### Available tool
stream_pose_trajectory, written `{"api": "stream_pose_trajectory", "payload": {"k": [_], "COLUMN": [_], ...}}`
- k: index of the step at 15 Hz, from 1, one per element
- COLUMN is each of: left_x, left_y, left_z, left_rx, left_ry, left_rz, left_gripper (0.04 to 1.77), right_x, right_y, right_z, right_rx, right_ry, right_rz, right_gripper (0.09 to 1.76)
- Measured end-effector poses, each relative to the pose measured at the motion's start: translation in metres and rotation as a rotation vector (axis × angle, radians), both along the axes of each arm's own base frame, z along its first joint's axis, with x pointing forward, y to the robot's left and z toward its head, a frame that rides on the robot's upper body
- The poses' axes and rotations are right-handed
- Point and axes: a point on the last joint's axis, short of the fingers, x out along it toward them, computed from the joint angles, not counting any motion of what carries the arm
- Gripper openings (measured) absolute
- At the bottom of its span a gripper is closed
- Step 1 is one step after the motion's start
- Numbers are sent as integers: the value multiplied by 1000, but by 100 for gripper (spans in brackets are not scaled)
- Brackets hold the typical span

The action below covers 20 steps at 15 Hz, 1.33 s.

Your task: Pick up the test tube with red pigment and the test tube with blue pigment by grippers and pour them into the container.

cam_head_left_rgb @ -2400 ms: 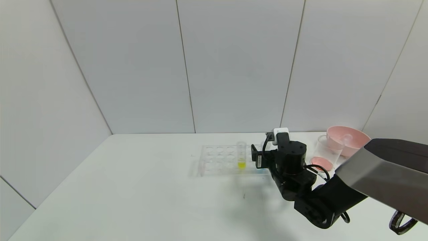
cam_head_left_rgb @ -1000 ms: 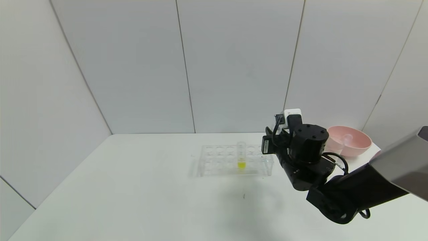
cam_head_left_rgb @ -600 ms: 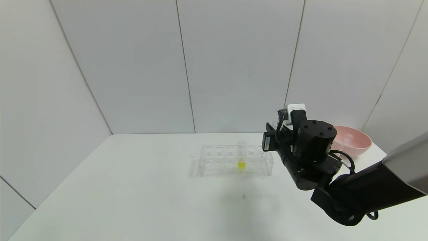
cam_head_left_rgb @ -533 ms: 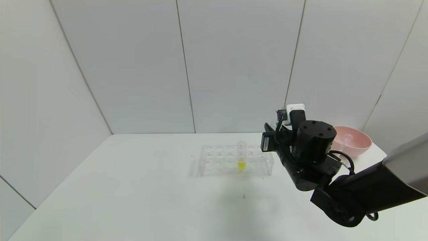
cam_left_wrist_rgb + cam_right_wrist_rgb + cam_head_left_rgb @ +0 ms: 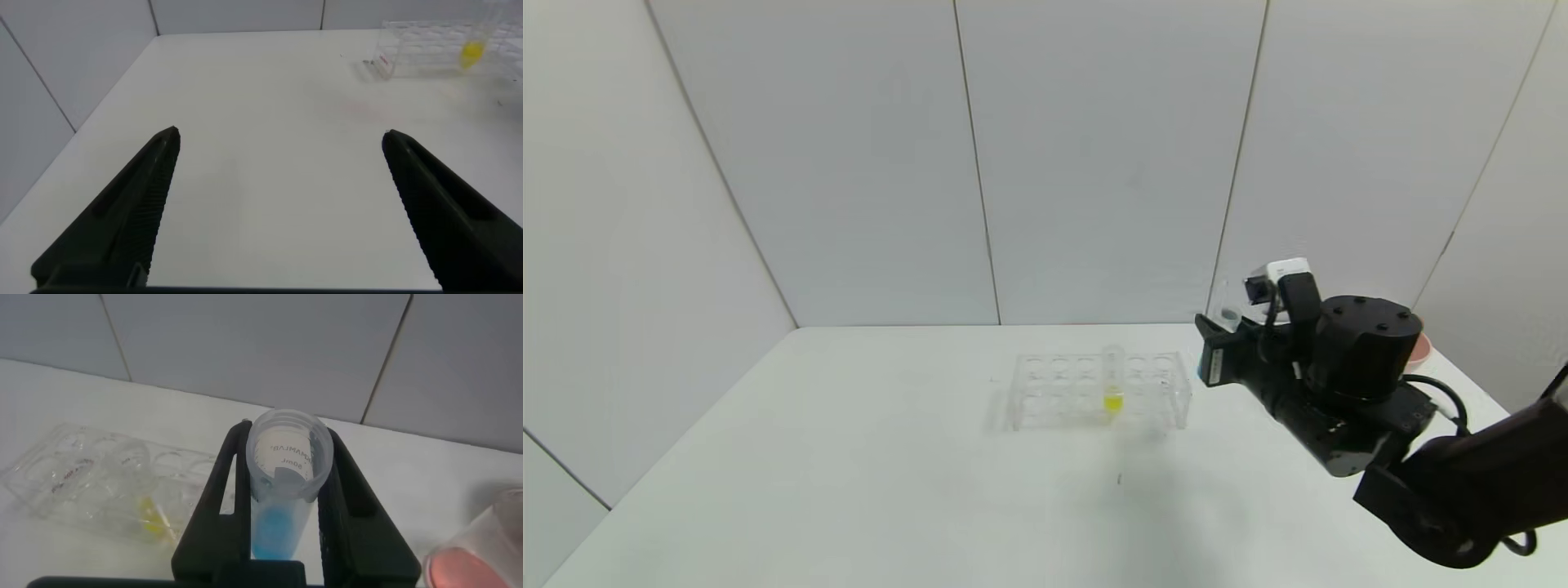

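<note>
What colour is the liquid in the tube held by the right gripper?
Bright blue, at the bottom of the test tube with blue pigment clamped in the right gripper; clearest in the right wrist view.

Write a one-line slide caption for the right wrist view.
Right gripper shut on the test tube with blue pigment, lifted above the tube rack, container nearby.

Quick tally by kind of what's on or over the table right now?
Test tubes: 2, the blue one in the right gripper and the yellow one
Tube rack: 1
Container: 1
Pink bowl: 1
Total: 5
</note>
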Motion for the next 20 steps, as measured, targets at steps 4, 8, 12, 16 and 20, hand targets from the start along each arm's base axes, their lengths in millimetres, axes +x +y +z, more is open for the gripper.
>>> {"api": "stream_pose_trajectory", "payload": {"k": [4, 8, 12, 16, 20], "left_x": [0, 0, 0, 0, 0], "left_y": [0, 0, 0, 0, 0], "left_z": [0, 0, 0, 0, 0], "left_rx": [0, 0, 0, 0, 0], "left_ry": [0, 0, 0, 0, -1], "left_rz": [0, 0, 0, 0, 0], "left_gripper": [176, 176, 176, 176, 176], "right_x": [-17, -39, -48, -33, -4], "right_y": [-62, -130, -192, -237, -259], "right_z": [6, 13, 24, 32, 47], "right_rx": [-8, 22, -32, -142, -248], "right_ry": [72, 161, 160, 213, 275], "right_rz": [116, 196, 189, 148, 163], "right_gripper": [52, 52, 52, 52, 52]}}
